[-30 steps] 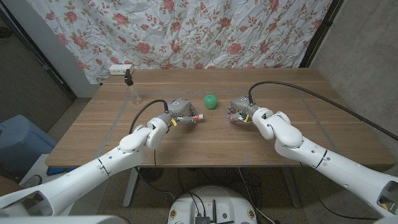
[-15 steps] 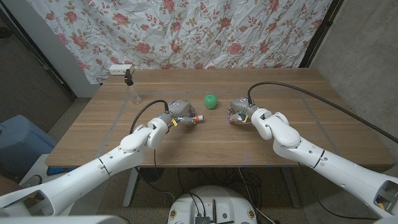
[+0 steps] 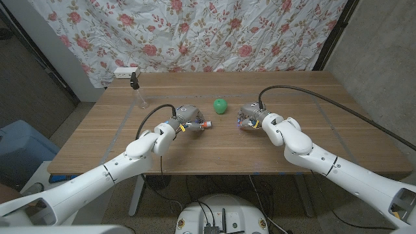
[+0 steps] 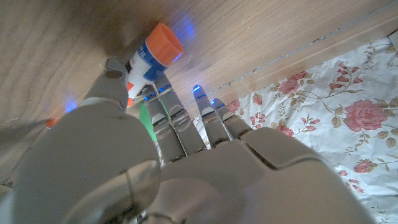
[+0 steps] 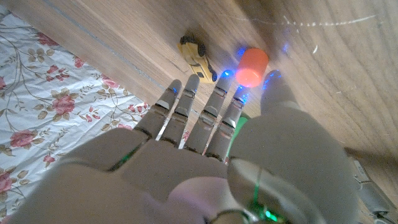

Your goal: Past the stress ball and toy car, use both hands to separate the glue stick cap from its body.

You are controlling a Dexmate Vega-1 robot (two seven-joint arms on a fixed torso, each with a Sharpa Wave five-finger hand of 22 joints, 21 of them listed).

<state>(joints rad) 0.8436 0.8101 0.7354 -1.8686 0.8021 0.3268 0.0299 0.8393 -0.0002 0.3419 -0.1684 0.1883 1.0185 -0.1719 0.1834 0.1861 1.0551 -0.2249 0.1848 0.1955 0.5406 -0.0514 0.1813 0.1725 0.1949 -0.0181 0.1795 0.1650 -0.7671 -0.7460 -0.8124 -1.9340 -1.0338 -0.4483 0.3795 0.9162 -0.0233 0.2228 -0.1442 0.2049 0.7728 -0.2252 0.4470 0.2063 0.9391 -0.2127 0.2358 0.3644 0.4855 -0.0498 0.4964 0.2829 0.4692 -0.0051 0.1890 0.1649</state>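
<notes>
Table (image 3: 312, 117) of wood carries one of each loose thing: one green stress ball (image 3: 221, 105), one yellow toy car (image 5: 198, 57), one glue stick (image 4: 148, 57) and one small spray bottle (image 3: 137, 90) at the far left edge. Two hands work over it. The left hand (image 3: 187, 117) pinches the glue stick's body, and the stick lies crosswise near the table's middle, its long axis running left to right, with the orange cap (image 3: 207, 122) already off it. The right hand has the orange cap between its thumb and fingers, with its fingers loosely spread. The ball sits just beyond the gap between the hands, and the car lies close by the right hand's fingers. The coming move probably is to set down the cap and the stick's body.
</notes>
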